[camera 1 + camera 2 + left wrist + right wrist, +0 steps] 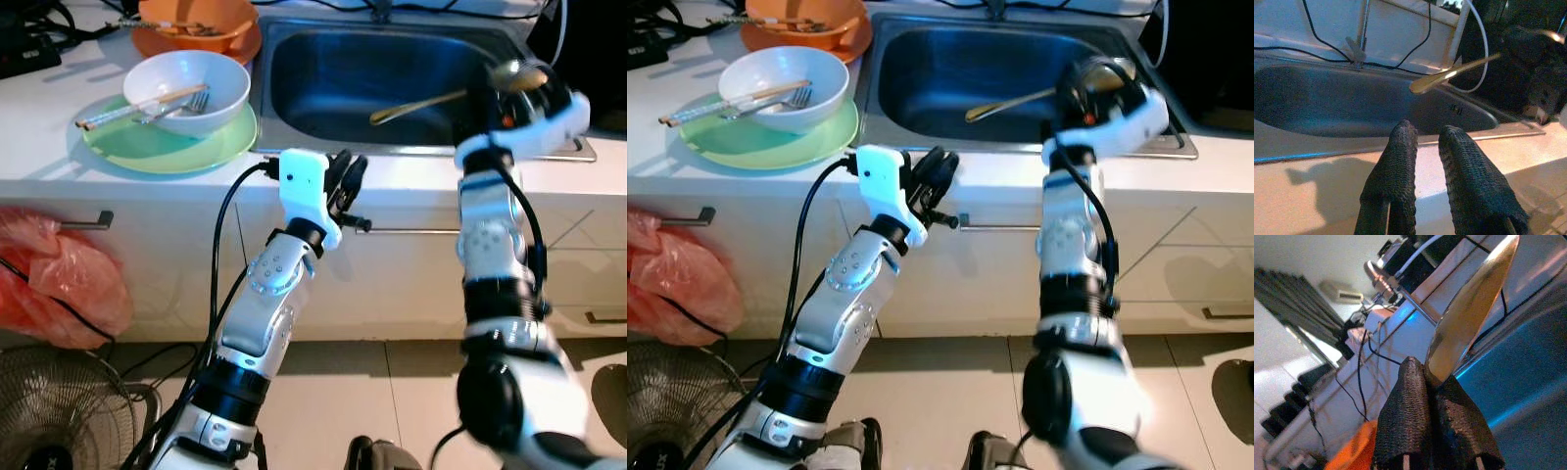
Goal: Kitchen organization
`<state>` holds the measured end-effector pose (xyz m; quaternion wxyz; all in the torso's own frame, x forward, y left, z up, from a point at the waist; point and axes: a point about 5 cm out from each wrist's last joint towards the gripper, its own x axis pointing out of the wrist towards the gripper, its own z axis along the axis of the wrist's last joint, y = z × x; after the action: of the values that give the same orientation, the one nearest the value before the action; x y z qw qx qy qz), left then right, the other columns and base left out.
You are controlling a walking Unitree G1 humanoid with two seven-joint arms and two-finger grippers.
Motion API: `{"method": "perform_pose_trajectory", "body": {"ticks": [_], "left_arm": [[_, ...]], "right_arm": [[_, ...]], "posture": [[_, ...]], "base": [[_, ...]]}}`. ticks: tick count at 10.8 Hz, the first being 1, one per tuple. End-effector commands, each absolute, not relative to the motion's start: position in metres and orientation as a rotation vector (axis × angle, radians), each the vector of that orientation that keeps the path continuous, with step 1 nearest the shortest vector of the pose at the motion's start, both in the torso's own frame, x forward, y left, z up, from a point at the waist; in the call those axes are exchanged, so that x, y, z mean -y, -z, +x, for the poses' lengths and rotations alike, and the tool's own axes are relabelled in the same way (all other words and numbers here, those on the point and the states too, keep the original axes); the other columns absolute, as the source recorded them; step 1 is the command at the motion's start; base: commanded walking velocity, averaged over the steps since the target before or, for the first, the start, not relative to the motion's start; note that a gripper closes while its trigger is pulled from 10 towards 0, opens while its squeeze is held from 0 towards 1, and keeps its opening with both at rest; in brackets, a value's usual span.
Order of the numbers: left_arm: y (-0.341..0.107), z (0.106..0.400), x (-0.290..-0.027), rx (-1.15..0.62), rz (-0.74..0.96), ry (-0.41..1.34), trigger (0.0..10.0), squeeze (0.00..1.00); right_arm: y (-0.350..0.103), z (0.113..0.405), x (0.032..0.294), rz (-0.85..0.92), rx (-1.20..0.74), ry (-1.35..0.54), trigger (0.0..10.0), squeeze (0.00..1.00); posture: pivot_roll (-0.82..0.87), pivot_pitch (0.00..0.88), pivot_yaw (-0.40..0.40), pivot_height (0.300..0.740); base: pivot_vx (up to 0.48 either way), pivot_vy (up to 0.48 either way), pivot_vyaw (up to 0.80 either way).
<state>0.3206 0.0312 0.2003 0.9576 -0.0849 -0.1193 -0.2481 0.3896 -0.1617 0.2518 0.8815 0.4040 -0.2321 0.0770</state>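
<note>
A long golden spoon hangs level over the steel sink, above the basin floor. My right gripper is shut on the spoon's middle, above the sink's right side; the right wrist view shows the black fingers clamped on the metal. Lower down, my left gripper sits at the counter's front edge before the sink. It is open by a narrow gap and holds nothing, pointing toward the basin and the spoon.
Left of the sink, a white bowl with chopsticks and a fork rests on a green plate. Behind it stands an orange bowl on an orange plate. A red plastic bag and a fan are at floor level, left. Cabinet handles jut out below the counter.
</note>
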Motion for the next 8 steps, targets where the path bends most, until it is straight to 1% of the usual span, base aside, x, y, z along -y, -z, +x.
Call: {"method": "perform_pose_trajectory", "body": {"ticks": [1, 5, 8], "left_arm": [[-0.195, 0.319, -0.031, 0.230, -0.146, 0.496, 10.0, 0.00], [-0.191, 0.314, -0.032, 0.233, -0.103, 0.487, 10.0, 0.00], [-0.190, 0.311, -0.035, 0.237, -0.075, 0.475, 10.0, 0.00]], "right_arm": [[-0.255, 0.392, 0.158, 0.774, 0.493, -0.181, 10.0, 0.00], [-0.262, 0.409, 0.140, 0.562, 0.431, -0.247, 10.0, 0.00], [-0.274, 0.413, 0.138, 0.473, 0.453, -0.245, 10.0, 0.00]], "posture": [[0.14, 0.135, -0.039, 0.740], [0.17, 0.139, -0.050, 0.740], [0.19, 0.146, -0.048, 0.740]], "base": [[0.000, 0.000, 0.00], [0.000, 0.000, 0.00], [0.000, 0.000, 0.00]]}}
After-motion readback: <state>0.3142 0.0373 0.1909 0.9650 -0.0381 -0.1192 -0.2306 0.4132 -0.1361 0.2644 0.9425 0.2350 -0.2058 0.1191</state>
